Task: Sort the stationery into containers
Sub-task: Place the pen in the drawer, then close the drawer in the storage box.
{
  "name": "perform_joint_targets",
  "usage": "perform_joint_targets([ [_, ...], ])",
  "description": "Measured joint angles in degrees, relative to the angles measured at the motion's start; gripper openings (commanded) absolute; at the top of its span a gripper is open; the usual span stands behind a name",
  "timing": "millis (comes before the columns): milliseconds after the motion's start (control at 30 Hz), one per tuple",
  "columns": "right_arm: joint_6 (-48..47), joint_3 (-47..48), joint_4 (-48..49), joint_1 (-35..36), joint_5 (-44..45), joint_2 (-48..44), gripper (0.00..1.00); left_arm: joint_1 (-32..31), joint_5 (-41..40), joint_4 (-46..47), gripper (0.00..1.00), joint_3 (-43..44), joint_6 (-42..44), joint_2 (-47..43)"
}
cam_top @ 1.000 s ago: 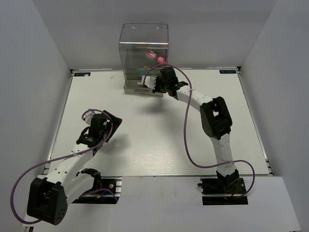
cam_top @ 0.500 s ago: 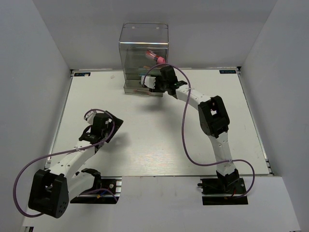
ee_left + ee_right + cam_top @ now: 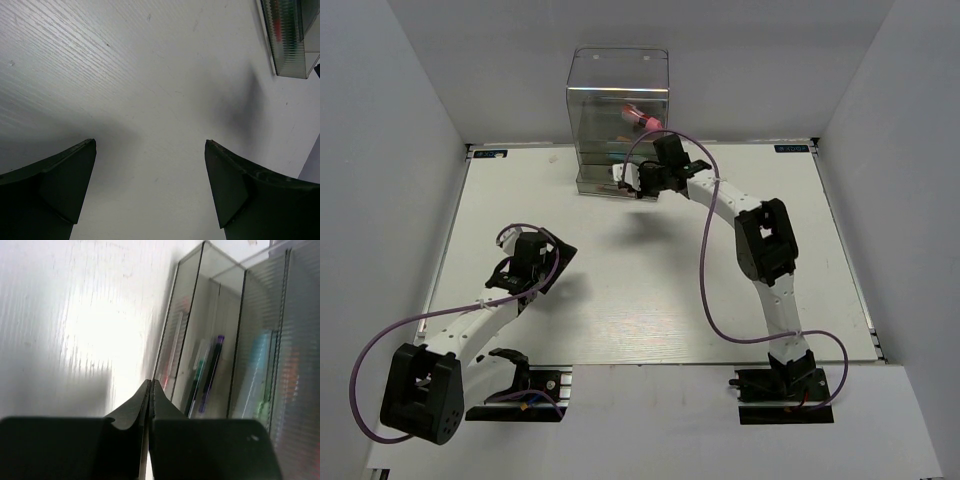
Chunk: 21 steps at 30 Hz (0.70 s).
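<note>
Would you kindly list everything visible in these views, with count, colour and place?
clear box: one, clear with dark-tinted shelves, far edge of table.
pink tube: one, pink, upper level of the box.
pens: at least two, purple and green, side by side on one shelf.
blue-green item: one, pale, blurred, neighbouring shelf.
table: one, white.
left fingers: two, dark, spread apart above bare table.
right fingers: two, dark, pressed together, at the box's front.

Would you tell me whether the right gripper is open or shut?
Shut: the right gripper shows its fingers pressed together, nothing between them.
</note>
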Motion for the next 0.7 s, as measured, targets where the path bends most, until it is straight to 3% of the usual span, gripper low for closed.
perform_joint_targets([
  [200,-0.83,6.56,-3.37,0.13,-1.18,3.87,0.0,0.0,0.02,-0.07,1.0,0.02,0.02,-0.11],
  [700,0.0,6.58,-0.85,0.09,6.08,9.03,0.0,0.0,0.57,-0.07,1.0,0.09,0.2,0.31],
])
